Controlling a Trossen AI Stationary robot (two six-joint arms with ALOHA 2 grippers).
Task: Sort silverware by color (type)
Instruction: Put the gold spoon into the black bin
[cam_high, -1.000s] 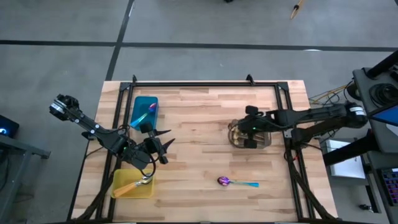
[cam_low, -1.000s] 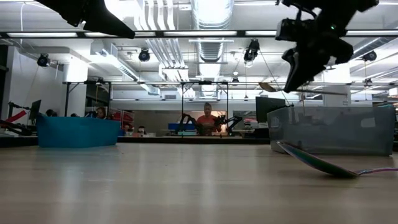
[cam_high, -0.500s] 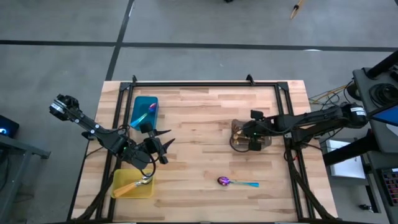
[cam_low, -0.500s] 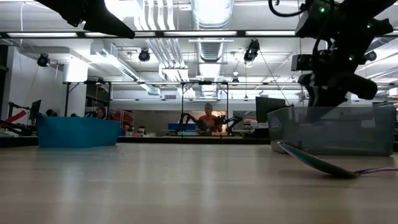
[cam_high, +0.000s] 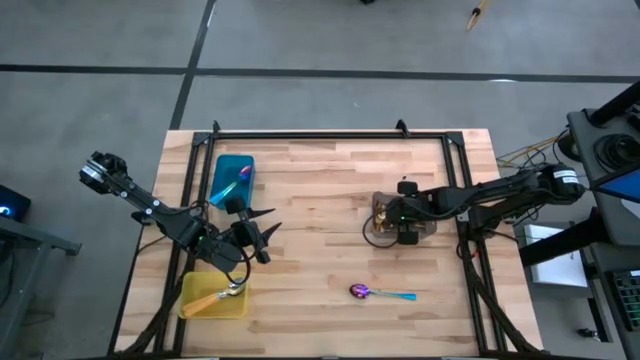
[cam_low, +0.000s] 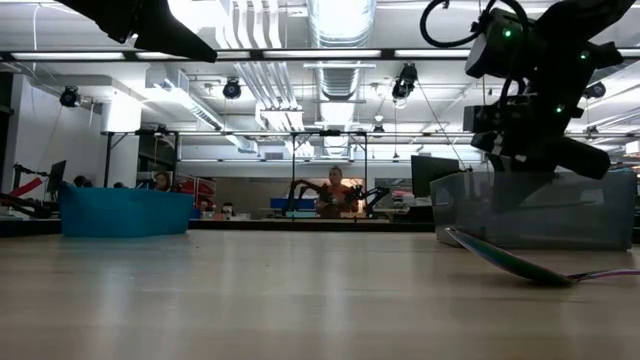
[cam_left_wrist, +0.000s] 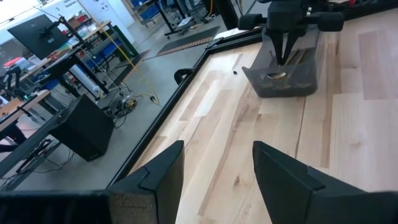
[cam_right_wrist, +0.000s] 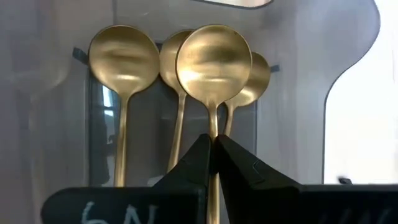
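Observation:
My right gripper (cam_right_wrist: 212, 147) is shut on a gold spoon (cam_right_wrist: 213, 62) and reaches down into the grey tray (cam_high: 428, 226) at the table's right. Three more gold spoons (cam_right_wrist: 121, 59) lie on the tray's floor beneath it. A blue-purple spoon with a teal handle (cam_high: 366, 292) lies on the bare table toward the near edge. My left gripper (cam_left_wrist: 214, 174) hovers open and holds nothing, between the teal tray (cam_high: 225, 192) and the yellow tray (cam_high: 200, 305). My right gripper pinches the gold spoon's thin handle (cam_right_wrist: 213, 124) between its two fingertips, just behind the bowl. The fingers slant down from above, and the spoon runs on past them, bowl foremost, over the spoons in the tray. Whether the bowl touches them I cannot tell.
The yellow tray holds an orange-handled spoon (cam_high: 218, 296); the teal tray holds a blue-purple spoon (cam_high: 243, 175). A black frame (cam_high: 330, 137) runs round the tabletop. Bare wood lies across the middle and far side of the table.
My right gripper, still shut on the gold spoon, has gone down from above the grey tray into it and tipped more steeply downward. The spoon has come down with it.

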